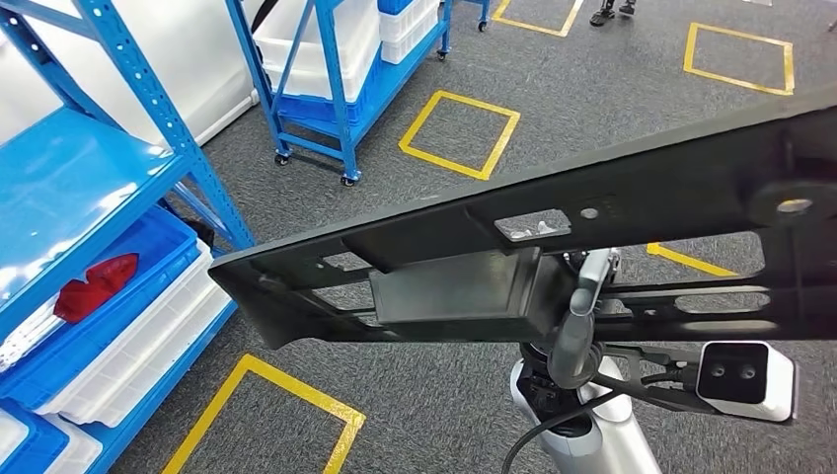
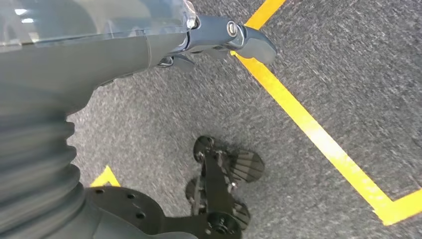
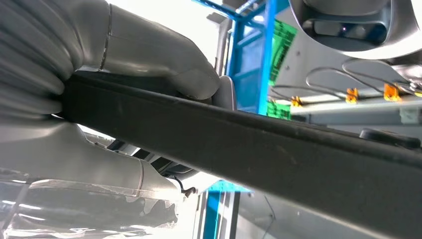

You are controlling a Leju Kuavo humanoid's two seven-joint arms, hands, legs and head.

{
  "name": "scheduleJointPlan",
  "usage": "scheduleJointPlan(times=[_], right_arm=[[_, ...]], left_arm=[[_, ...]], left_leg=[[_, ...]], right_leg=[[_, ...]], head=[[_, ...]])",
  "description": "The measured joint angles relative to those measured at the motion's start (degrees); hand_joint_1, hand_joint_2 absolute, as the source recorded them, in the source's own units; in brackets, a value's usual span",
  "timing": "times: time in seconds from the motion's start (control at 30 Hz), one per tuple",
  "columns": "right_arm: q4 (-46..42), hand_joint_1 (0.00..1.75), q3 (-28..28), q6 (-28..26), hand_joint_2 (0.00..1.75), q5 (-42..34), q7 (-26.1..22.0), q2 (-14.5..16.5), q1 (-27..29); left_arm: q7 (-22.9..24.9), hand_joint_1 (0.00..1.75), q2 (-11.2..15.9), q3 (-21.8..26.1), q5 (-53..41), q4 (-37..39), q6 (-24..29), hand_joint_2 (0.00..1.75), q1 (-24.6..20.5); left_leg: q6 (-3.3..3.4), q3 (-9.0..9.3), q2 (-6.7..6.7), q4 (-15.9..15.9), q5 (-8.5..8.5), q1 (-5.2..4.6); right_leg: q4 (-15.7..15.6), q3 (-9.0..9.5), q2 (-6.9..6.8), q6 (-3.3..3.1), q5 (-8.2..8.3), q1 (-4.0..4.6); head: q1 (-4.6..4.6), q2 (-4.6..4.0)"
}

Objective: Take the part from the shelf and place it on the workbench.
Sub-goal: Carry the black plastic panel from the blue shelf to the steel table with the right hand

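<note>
A long black plastic part (image 1: 592, 217) with cut-outs and a boxy middle stretches across the head view, carried in the air above the floor. My right hand (image 1: 578, 321) grips it from underneath, near its middle. In the right wrist view the grey thumb and fingers (image 3: 149, 55) clamp the part's dark edge (image 3: 278, 149). My left hand (image 2: 219, 37) hangs over the grey carpet with nothing in it, its thumb stretched out. The blue shelf (image 1: 69, 178) stands to the left.
On the shelf's lower levels a blue bin holds a red object (image 1: 94, 281), above a white crate (image 1: 148, 346). A second wheeled blue rack (image 1: 326, 69) stands farther back. Yellow tape squares (image 1: 459, 133) mark the carpet. A person's feet (image 1: 612, 12) show at the far end.
</note>
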Motion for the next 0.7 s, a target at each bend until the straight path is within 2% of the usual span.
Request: scheduleJointPlan(times=[0.03,0.1,0.17,0.2,0.23,0.27,0.3,0.33,0.4,0.43,0.47,0.53,0.6,0.67,0.7], right_arm=[[0.0,1.75,0.0,0.2,1.75,-0.2,0.0,0.0,0.0],[0.0,1.75,0.0,0.7,1.75,-0.3,0.0,0.0,-0.1],[-0.1,1.75,0.0,1.6,1.75,-0.1,-0.1,0.1,-0.1],[-0.1,1.75,0.0,2.1,1.75,0.0,-0.1,0.2,0.1],[-0.1,1.75,-0.1,2.5,1.75,0.0,-0.1,0.2,0.2],[0.0,1.75,-0.1,2.9,1.75,0.0,-0.1,0.4,0.2],[0.0,1.75,-0.2,3.1,1.75,-0.3,-0.1,0.5,0.3],[-0.1,1.75,-0.2,3.1,1.75,-0.6,-0.1,0.6,0.3],[-0.1,1.75,-0.2,2.6,1.75,-1.1,-0.1,0.8,0.1],[-0.2,1.75,-0.3,2.2,1.75,-1.3,-0.1,0.8,0.1],[-0.4,1.75,-0.4,1.9,1.75,-1.3,-0.1,0.9,0.1],[-1.1,1.75,-0.8,1.3,1.75,-0.8,-0.1,0.9,0.3],[-1.8,1.75,-1.3,1.0,1.75,-0.4,-0.1,0.8,0.4],[-2.0,1.75,-1.6,1.1,1.75,-0.2,-0.1,0.8,0.4],[-2.0,1.75,-1.7,1.2,1.75,-0.3,-0.1,0.8,0.5]], left_arm=[[-0.2,0.0,0.1,0.1,0.1,0.0,0.0,1.75,-0.1],[-0.7,0.0,0.5,0.3,0.1,0.0,-0.3,1.75,-0.2],[-0.9,0.0,0.9,0.6,0.1,0.0,-0.6,1.75,0.0],[-0.9,0.0,1.1,0.7,0.3,0.0,-0.7,1.75,0.1],[-0.9,0.0,1.3,0.9,0.5,0.0,-0.7,1.75,0.2],[-0.9,0.0,1.6,1.0,0.9,0.0,-0.7,1.75,0.2],[-0.9,0.0,1.8,1.2,1.2,0.0,-0.7,1.75,0.2],[-0.9,0.0,2.1,1.4,1.4,-0.1,-0.7,1.75,0.2],[-0.9,0.0,2.5,1.8,1.5,-0.2,-0.8,1.75,0.1],[-0.9,0.0,2.7,1.9,1.5,-0.2,-0.8,1.75,0.0],[-1.0,0.0,2.8,2.0,1.4,-0.2,-0.9,1.75,0.0],[-1.1,0.0,3.0,2.1,1.3,-0.3,-1.1,1.75,-0.2],[-1.2,0.0,3.1,2.1,1.2,-0.4,-1.2,1.75,-0.3],[-1.3,0.0,3.3,2.2,1.2,-0.4,-1.2,1.75,-0.1],[-1.3,0.0,3.4,2.2,1.2,-0.5,-1.2,1.75,0.0]], left_leg=[[-0.29,0.02,-0.06,0.2,-0.31,0.1],[-0.82,-0.98,-1.88,2.9,-2.4,0.32],[-1.22,-4.03,-4.17,9.9,-6.11,0.54],[-1.37,-5.7,-4.65,13.5,-7.46,0.61],[-1.49,-6.84,-4.86,15.8,-7.85,0.65],[-1.55,-7.03,-4.98,15.9,-7.08,0.7],[-1.57,-6.17,-5.16,13.8,-5.26,0.78],[-1.56,-4.52,-5.7,10.0,-2.97,0.92],[-1.39,-1.49,-7.86,3.1,-0.26,1.17],[-1.22,-0.76,-8.68,1.4,0.06,1.2],[-0.97,-0.61,-9.03,1.0,-0.14,1.12],[-0.2,-0.56,-8.14,0.6,0.22,1.14],[0.72,-0.47,-6.97,0.1,0.63,1.24],[1.25,-0.5,-5.65,0.0,0.71,1.04],[1.34,-0.55,-4.97,0.0,0.69,0.91]], right_leg=[[-0.2,-0.01,0.58,-0.3,0.16,-0.1],[-0.6,0.09,1.59,-0.93,0.5,-0.39],[-0.6,0.09,2.72,-1.29,0.65,-0.51],[-0.6,0.07,3.38,-1.38,0.67,-0.51],[-0.5,0.06,4.1,-1.4,0.68,-0.51],[-0.4,0.06,4.82,-1.38,0.66,-0.54],[-0.3,0.08,5.53,-1.32,0.63,-0.59],[-0.1,0.1,6.23,-1.2,0.55,-0.65],[0.3,-0.11,7.47,-0.69,0.44,-0.61],[0.5,-0.33,8.0,-0.34,0.5,-0.63],[0.5,-0.57,8.47,0.05,0.66,-0.68],[0.4,-0.9,8.86,0.79,0.87,-0.8],[2.8,-2.02,6.83,1.21,-0.72,-0.64],[9.5,-5.12,4.3,1.42,-4.41,-0.65],[13.3,-6.88,3.84,1.52,-6.03,-0.74]], head=[[0.0,0.0],[0.0,-0.01],[0.0,-0.01],[0.0,-0.01],[0.0,0.0],[0.0,0.01],[0.0,0.0],[0.0,-0.01],[0.0,-0.01],[0.0,-0.01],[0.0,-0.01],[0.0,0.0],[0.01,-0.01],[0.01,-0.01],[0.0,-0.01]])
